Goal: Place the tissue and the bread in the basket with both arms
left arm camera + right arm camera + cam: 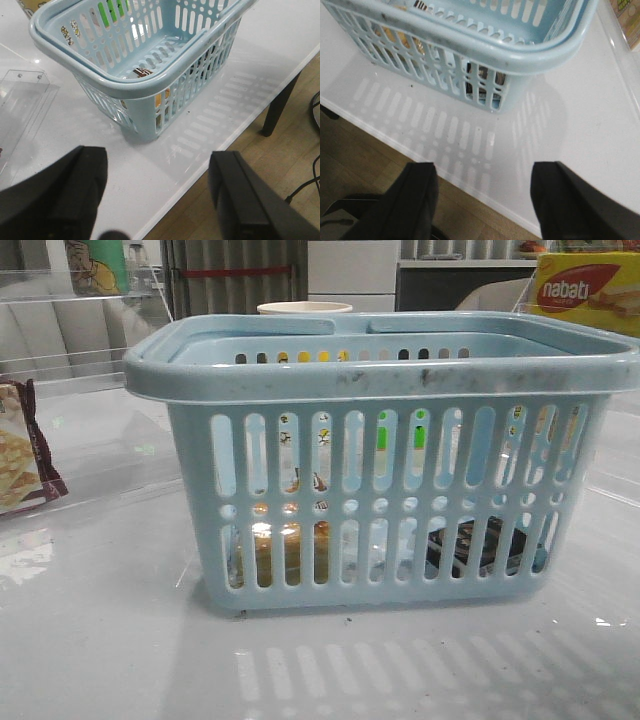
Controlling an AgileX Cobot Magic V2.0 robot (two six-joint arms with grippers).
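Basket [380, 500] is set mid-table. Bread [290, 555] is seen thru slots at its left end, tissue [480, 545] at right end. Left gripper [157, 195] & right gripper [485, 200] are held spread, nothing gripped, clear of basket.

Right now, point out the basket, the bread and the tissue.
basket [380, 375], front view, near rim.
bread [290, 555], front view, golden part behind the lower left slots.
tissue [478, 545], front view, dark packet behind the lower right slots.

The basket [385, 380] is light blue moulded plastic, smooth, its rim scuffed with dark smudges. The white table [100, 640] is glossy and mirrors the slots. At the left edge, a snack bag [25, 450] looks shiny film.
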